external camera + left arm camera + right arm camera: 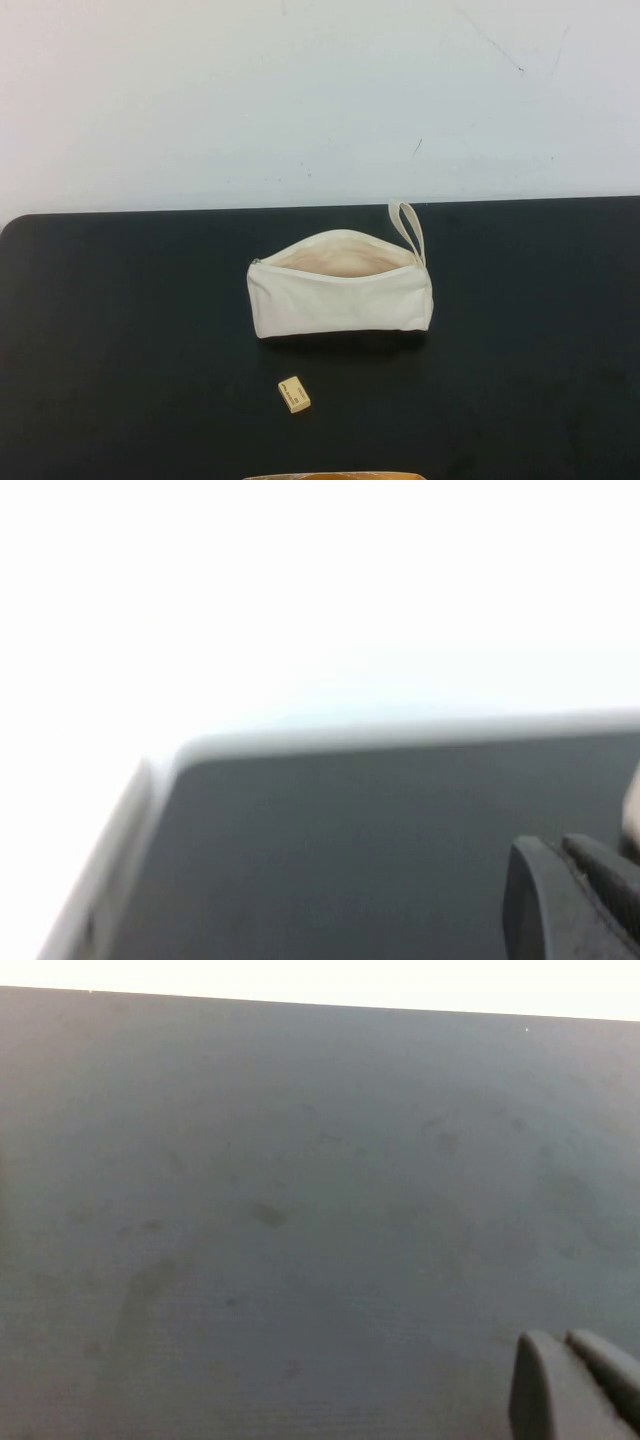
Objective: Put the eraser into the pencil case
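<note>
Eraser: the eraser (294, 393), a small tan block with dark print on top, lies flat on the black table (120, 340) in the lower centre of the high view, its long axis slanting from upper left to lower right.
Pencil case: the pencil case (340, 295) sits just above it in the frame, near but not touching, zip gaping upward, long axis left to right, loop strap at its right end.
Key relation: the opening lies straight up-frame and slightly right of the eraser.
Left gripper: the left gripper (565, 900) shows only in its wrist view, lower right, fingers pressed together, holding nothing.
Right gripper: the right gripper (568, 1385) likewise, closed and empty over bare table.
Nearer arm: cannot tell; neither arm appears in the high view.
</note>
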Tool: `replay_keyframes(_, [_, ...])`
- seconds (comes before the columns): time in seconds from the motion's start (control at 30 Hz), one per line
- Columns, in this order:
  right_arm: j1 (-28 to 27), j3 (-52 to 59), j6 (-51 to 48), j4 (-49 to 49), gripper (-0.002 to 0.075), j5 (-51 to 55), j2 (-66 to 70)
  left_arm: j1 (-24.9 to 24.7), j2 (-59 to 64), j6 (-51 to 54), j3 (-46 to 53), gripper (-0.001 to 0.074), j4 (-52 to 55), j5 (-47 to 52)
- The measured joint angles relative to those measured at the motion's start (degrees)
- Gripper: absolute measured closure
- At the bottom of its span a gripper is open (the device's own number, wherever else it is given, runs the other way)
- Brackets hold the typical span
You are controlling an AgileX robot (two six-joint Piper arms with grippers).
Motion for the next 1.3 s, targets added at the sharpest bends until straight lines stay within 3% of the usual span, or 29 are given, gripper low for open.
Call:
replay_keyframes(0.27, [0.0, 0.0, 0.0, 0.0, 0.0727, 0.0, 0.0, 0.0, 0.0, 0.2, 0.0, 0.0736, 0.4, -16.0])
replay_keyframes(0.73, [0.0, 0.0, 0.0, 0.0, 0.0727, 0.0, 0.0, 0.0, 0.0, -8.3, 0.0, 0.0736, -0.2, -28.4])
replay_keyframes(0.93, [0.0, 0.0, 0.0, 0.0, 0.0727, 0.0, 0.0, 0.0, 0.0, -8.8, -0.9, 0.0736, 2.2, -26.6])
replay_keyframes(1.17, [0.0, 0.0, 0.0, 0.0, 0.0727, 0.0, 0.0, 0.0, 0.0, -8.3, -16.8, 0.0736, 8.8, -11.4])
replay_keyframes(1.3, [0.0, 0.0, 0.0, 0.0, 0.0727, 0.0, 0.0, 0.0, 0.0, -7.9, -21.9, 0.0736, 10.5, -8.8])
